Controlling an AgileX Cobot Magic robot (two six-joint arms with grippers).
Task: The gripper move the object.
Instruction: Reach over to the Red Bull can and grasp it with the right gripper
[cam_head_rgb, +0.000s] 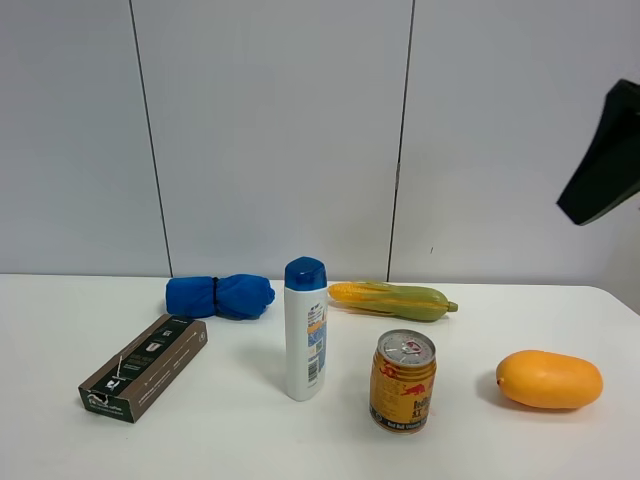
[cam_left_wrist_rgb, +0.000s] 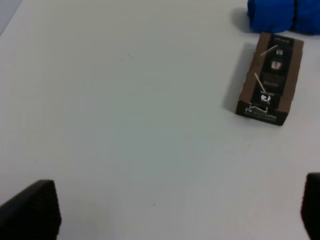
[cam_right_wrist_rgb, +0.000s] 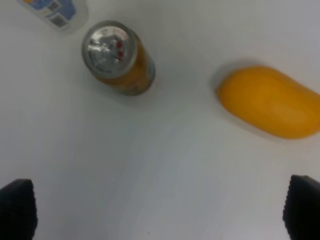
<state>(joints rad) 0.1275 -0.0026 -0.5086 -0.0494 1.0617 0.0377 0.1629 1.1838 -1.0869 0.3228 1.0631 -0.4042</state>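
While the can stands upright on the tabletop, front-centre, nothing touches it. The shampoo bottle is near on one side, the mango further off on the other.

Right gripper hangs above that area with fingers spread wide and empty. In the wrist view the can is ahead of the fingers, not between them. Left gripper is also spread and empty, over bare tabletop near the brown box.

Handling, my read:
- Thin metal wall, stiff enough if full. The top looks sealed, but I can't confirm it.
- Probably some weight, so don't expect it to be feather-light.
- The printed skin is smooth and the body is round, so it can slip or spin in a loose grip.
- The narrow base means a side nudge tips it.

Grip point: mid-body, across the diameter, below the top rim. Avoid the pull-tab end. Use firm but not crushing force.

Watch the finger on the bottle side; the bottle is the nearest obstacle. The mango side has room.
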